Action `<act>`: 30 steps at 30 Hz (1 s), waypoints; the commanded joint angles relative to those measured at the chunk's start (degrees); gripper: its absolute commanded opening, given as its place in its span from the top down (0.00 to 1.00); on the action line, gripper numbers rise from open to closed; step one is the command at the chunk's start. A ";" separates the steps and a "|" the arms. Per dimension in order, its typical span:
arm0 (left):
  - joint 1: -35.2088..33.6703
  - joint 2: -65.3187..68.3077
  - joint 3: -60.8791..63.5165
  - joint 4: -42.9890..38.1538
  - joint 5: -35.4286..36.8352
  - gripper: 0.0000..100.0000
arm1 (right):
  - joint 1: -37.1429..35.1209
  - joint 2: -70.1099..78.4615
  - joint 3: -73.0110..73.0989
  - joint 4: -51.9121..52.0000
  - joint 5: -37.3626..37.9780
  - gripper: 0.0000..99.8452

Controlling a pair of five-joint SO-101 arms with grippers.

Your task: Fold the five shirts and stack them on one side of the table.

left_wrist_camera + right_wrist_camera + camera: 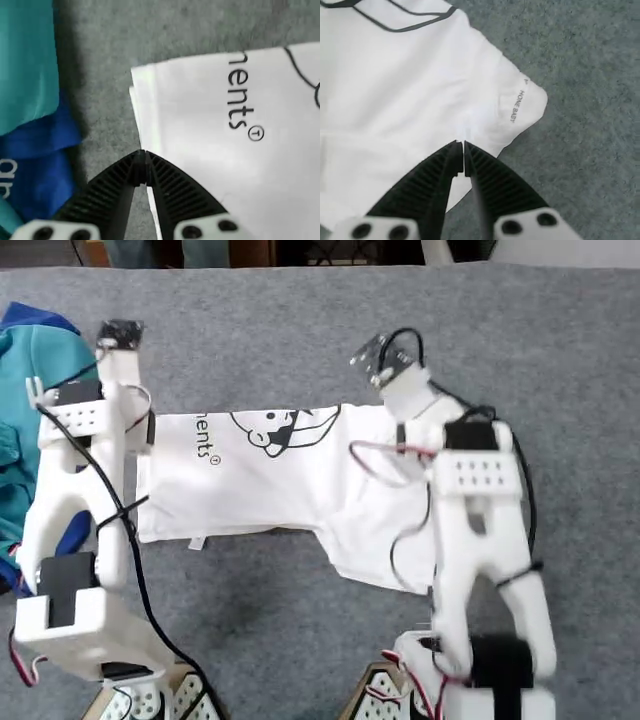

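Evidently mid-fold, the white printed cotton shirt lies flat on the grey felt table. The left gripper and right gripper have jaws closed but empty, above the shirt.

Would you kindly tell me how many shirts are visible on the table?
3: a white shirt spread at the centre, a teal shirt at the high view's left edge, a blue shirt lying against it. Others may be hidden beneath them.

Noted white shirt flat mid-table, partly folded, black print up, one sleeve spread near-right. Noted teal shirt and blue shirt heaped at left edge.
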 commanded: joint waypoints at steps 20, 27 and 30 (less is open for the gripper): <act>1.36 39.74 -37.67 10.20 1.49 0.97 | 10.64 65.27 -67.91 16.70 -3.60 0.99; 1.27 39.03 -37.05 13.45 -1.85 0.97 | 10.81 71.60 -83.56 25.93 -3.78 0.99; 0.92 36.75 -35.38 13.80 -2.02 0.97 | 10.73 72.40 -90.15 29.27 -3.60 0.99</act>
